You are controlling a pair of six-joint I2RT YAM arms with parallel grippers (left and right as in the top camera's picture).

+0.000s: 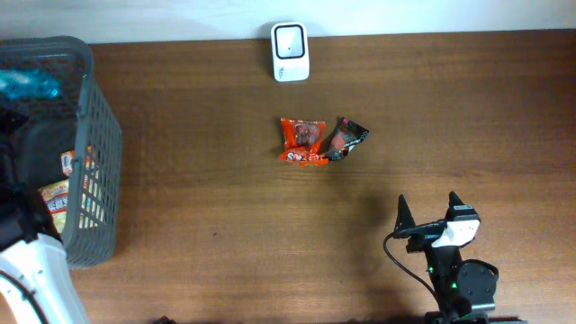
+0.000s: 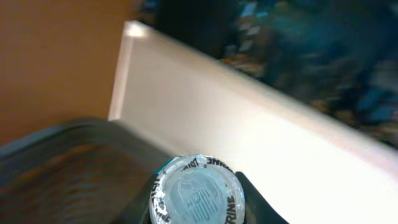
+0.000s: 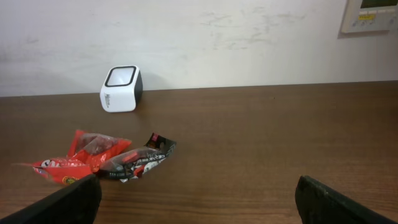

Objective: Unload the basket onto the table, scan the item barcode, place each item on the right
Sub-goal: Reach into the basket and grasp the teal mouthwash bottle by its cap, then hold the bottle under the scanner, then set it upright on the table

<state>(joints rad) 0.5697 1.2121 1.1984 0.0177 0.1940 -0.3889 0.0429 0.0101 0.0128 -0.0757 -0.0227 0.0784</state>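
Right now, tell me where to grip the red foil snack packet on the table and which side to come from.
Likely the flat left end of the red foil snack packet, from above with the open right end effector: it lies flat on the brown wooden table, and its right side touches the dark wrapper, leaving the left clear.

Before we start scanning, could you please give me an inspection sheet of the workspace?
Surface: brown wooden table.
Job's things: white scanner at far edge; orange packet touching dark packet mid-table.
Clutter: grey basket at left, holding packaged goods.
Grippers: left gripper closed on round-lidded container; right gripper open, empty.
Cables: black cable beside right gripper.
Surroundings: white wall, wall panel.
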